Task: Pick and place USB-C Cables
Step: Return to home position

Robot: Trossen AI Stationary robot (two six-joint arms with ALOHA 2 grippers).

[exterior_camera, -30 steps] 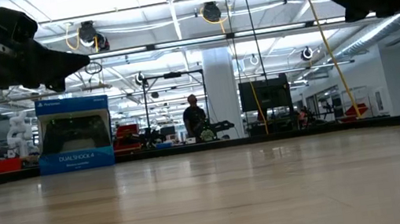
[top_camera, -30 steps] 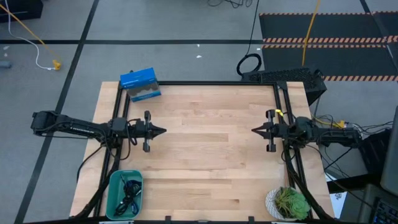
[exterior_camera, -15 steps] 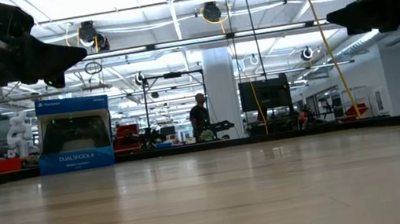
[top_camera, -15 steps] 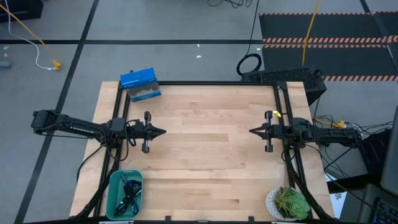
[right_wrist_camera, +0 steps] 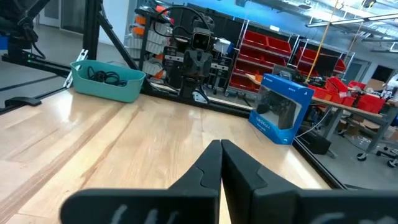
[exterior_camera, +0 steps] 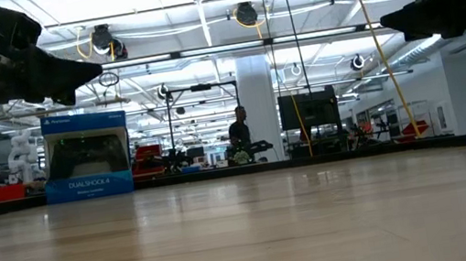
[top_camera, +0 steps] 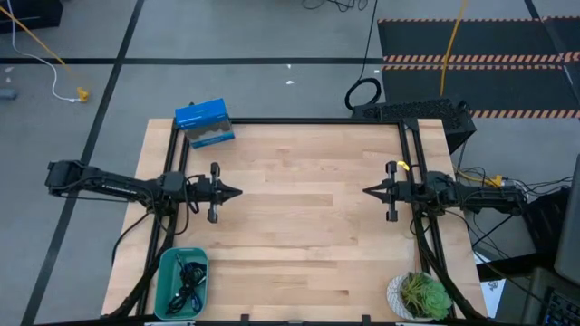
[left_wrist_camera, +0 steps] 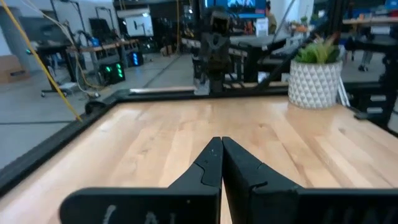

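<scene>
Left gripper (top_camera: 234, 191) and right gripper (top_camera: 369, 191): both have their fingers pressed together with nothing between them. The wrist views confirm it, the tips meet in a point on each.

USB-C cables (top_camera: 188, 276): a dark tangle lying inside the teal basket (top_camera: 166, 264) at the table's near-left corner, just beside the left arm's base. I can't count separate bundles from above. The right wrist view shows dark cable (right_wrist_camera: 102, 76) poking over the basket rim (right_wrist_camera: 106, 91), so it is contained rather than draped out.

No loose cable shows on the bare table (top_camera: 308, 226). My read is that placing is done and this is the parked pose.

The arms sit mirrored at mid-table, each near its own edge, tips facing each other and well apart across the bare wood. In the low view both hang high above the surface, probably to keep clear of the work area.

Clutter off the path:
- blue box (top_camera: 204, 122) at the far-left corner
- potted plant (top_camera: 421, 294) at the near-right corner
- a person (exterior_camera: 239, 134) far back in the room, well away from the table
</scene>
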